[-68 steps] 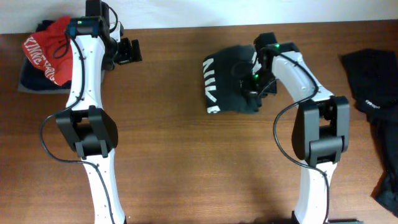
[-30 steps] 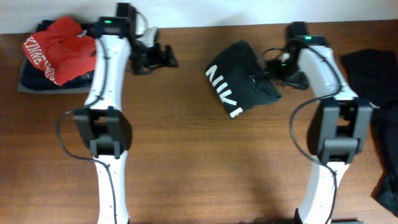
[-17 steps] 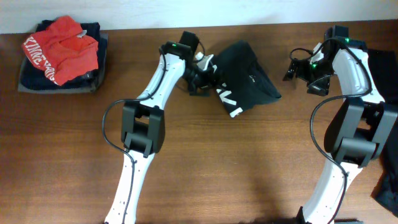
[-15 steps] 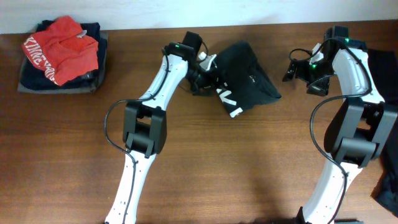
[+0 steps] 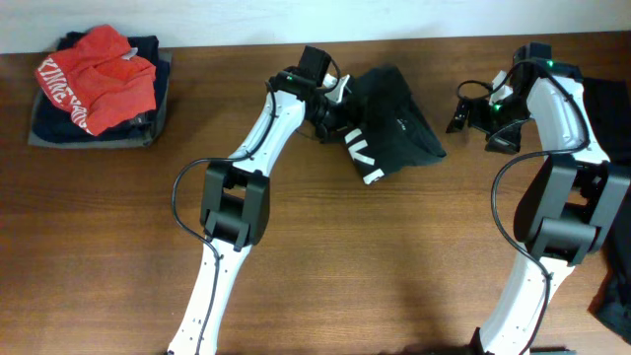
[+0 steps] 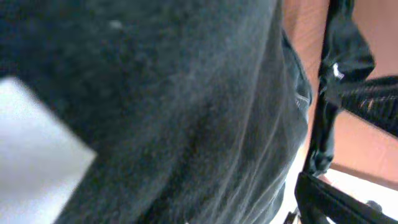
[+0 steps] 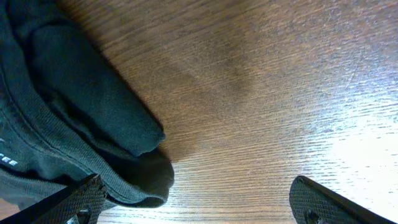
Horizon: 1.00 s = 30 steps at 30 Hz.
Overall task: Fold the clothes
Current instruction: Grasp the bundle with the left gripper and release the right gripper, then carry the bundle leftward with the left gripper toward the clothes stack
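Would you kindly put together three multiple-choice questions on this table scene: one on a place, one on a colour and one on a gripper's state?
1. Where does the red garment lie?
A. On the folded stack at the far left of the table
B. At the near edge
C. At the middle

2. What colour is the lettering on the black shirt at the middle?
A. Yellow
B. White
C. Red

3. How is the right gripper?
A. Shut on the black shirt
B. Shut on the red garment
C. Open, holding nothing

Answers:
1 A, the overhead view shows it topping the dark folded pile in that corner.
2 B, the letters stand out white against the black cloth.
3 C, the right wrist view shows its fingers wide apart with table and a corner of the black shirt between them.
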Available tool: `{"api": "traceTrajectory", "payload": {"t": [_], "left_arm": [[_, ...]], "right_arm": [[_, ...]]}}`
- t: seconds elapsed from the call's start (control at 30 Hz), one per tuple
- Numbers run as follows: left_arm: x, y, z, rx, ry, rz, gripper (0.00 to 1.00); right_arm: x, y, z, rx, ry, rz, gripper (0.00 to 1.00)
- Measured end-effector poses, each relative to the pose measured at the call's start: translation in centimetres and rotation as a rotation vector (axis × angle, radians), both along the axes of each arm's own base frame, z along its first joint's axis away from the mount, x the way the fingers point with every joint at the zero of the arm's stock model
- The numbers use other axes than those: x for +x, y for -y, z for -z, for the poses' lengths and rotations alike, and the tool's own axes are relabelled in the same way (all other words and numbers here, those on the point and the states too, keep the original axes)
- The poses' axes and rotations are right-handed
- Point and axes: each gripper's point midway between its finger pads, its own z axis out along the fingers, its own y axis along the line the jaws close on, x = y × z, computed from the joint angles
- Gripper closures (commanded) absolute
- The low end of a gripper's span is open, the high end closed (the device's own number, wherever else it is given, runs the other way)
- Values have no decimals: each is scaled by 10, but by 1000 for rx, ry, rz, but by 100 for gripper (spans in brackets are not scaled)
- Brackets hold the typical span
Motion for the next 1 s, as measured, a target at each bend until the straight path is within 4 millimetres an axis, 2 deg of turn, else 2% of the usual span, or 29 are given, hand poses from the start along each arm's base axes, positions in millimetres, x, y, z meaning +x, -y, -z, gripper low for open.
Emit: {"api": "traceTrajectory", "payload": {"t": [0.07,0.13,0.2,0.3,0.53,0.67,0.83,1.0], "left_arm": [[2,2,3,-1,-6,-16,31],[4,3,9,10,-8,-29,51],[5,2,15,30,-12,-42,78],[7,-1,26,60,-21,-62,99],[14,-11,28,63,-9,-70,99],[24,-33,29,70,-8,-91,99],[45,-88,30,83,-38,-176,99],[62,-165,30,111,-93,-298,99]], "right_arm": [[-1,0,0,1,-5,0,1],[-2,0,0,2,-8,-1,1],[-2,-1,0,2,-8,-3,1],[-3,-1,0,3,-12,-3,1],[-5,-1,0,4,-18,-3,1],[-5,-1,0,4,-18,-3,1],[-7,-2,10,5,-23,-3,1],[-15,-4,33,10,-43,-3,1]]}}
